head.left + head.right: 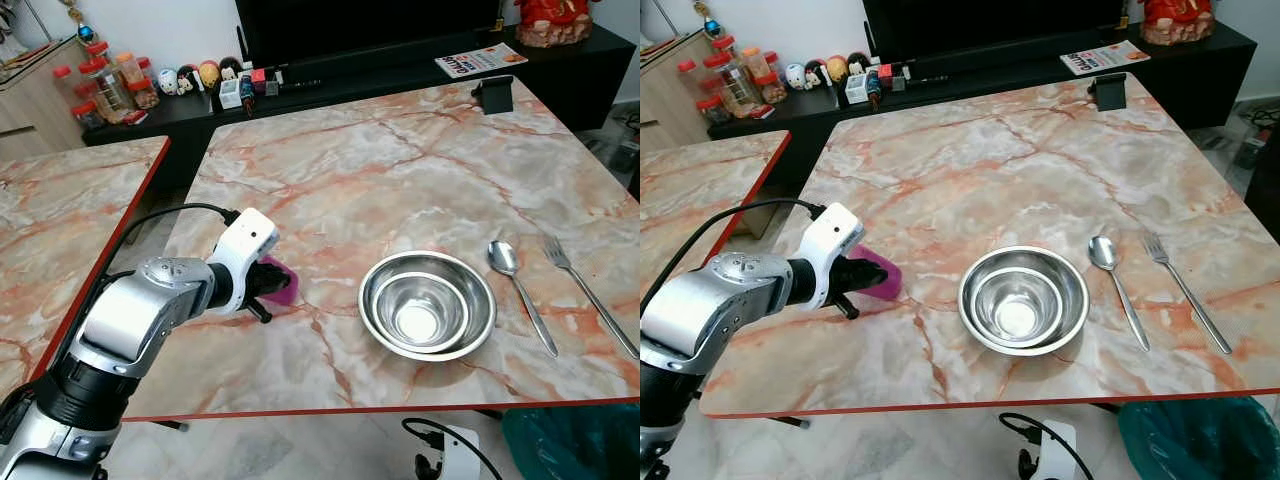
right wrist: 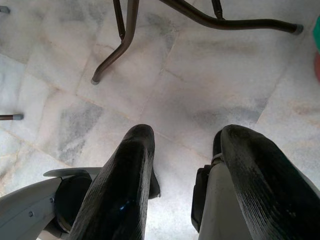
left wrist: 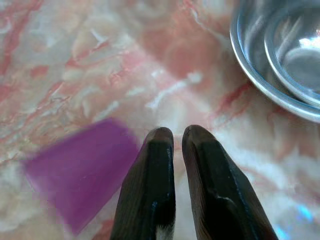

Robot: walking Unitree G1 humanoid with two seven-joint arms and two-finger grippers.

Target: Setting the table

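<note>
The left gripper (image 3: 172,134), jaws closed and empty, hovers over the marble surface (image 1: 400,160) just beside a purple cup (image 3: 80,172), nested steel bowls (image 1: 427,304) beyond.

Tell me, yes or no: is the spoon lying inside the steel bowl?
No. The spoon lies on the table to the right of the bowl, with the fork beyond it.

Two nested bowls (image 1: 427,305) — one spoon (image 1: 520,292), one fork (image 1: 586,292), one purple cup (image 1: 876,275).
</note>
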